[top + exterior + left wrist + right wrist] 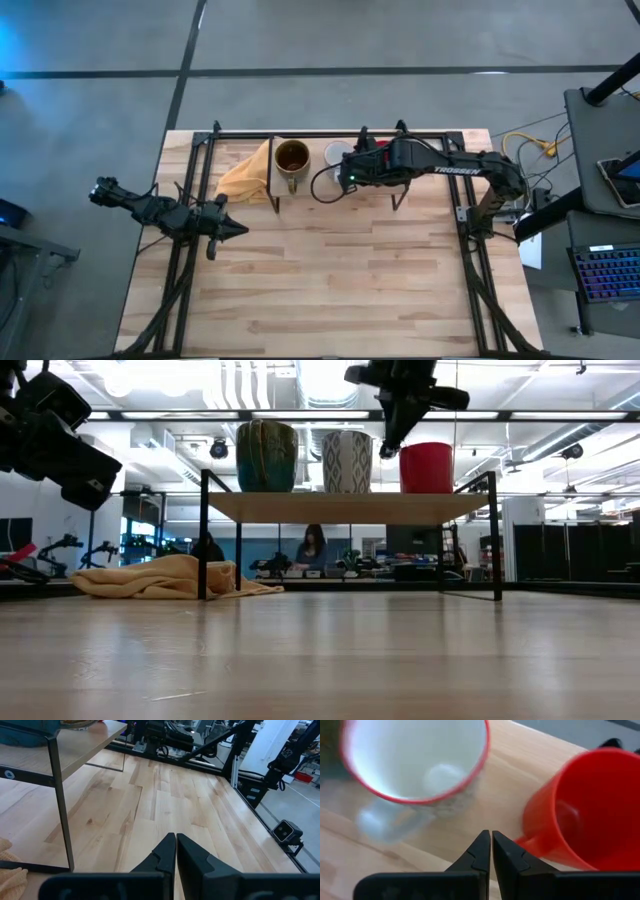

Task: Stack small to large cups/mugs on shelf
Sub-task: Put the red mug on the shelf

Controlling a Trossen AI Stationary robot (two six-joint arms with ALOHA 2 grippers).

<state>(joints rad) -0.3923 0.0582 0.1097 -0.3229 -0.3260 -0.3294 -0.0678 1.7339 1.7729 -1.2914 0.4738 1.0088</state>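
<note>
Three mugs stand upright in a row on the shelf (350,507): an olive glazed mug (267,456), a white mug (347,461) with a red rim (415,760), and a red mug (426,467). My right gripper (491,837) is shut. It hangs above the shelf, pointing steeply down at the gap between the white mug and the red mug (590,810), its tips (385,450) near rim height. In the high view the right arm hides the red mug. My left gripper (235,229) is shut and waits over the table's left side.
A crumpled yellow cloth (245,175) lies on the table at the shelf's left end, partly under it. The shelf's thin black legs (60,805) stand near my left gripper. Black frame rails run along the table's left, right and far edges.
</note>
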